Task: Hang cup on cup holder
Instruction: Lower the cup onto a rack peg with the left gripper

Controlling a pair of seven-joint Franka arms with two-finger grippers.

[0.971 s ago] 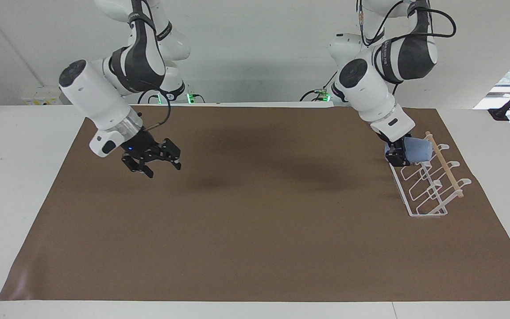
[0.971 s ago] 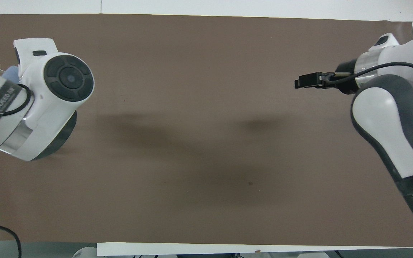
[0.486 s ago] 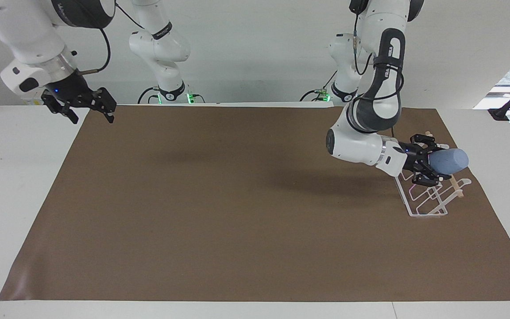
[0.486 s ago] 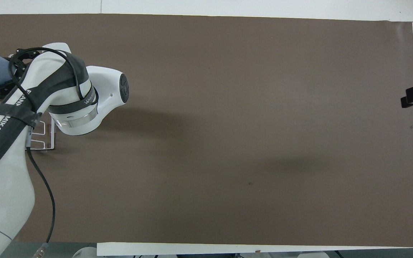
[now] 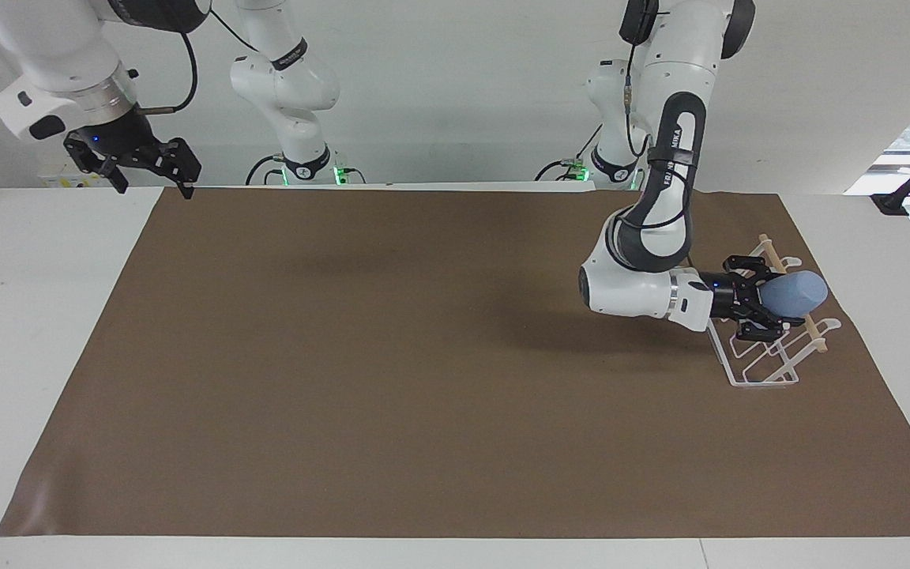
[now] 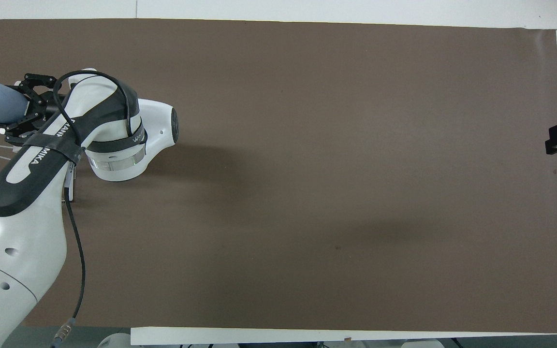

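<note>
Cup (image 5: 793, 293) is lying sideways in the left gripper (image 5: 757, 308), closed end pointing away from the arm, fingers clamping its rim end. Gripper is holding it in the air over the holder (image 5: 763, 359), just above the wooden rod (image 5: 812, 330); cup is not hanging on any prong. Holder is sitting on the brown mat (image 5: 423, 356) at the left arm's end of the table. Right gripper (image 5: 148, 170) is waiting, fingers spread and empty, above the mat's corner at the right arm's end.
</note>
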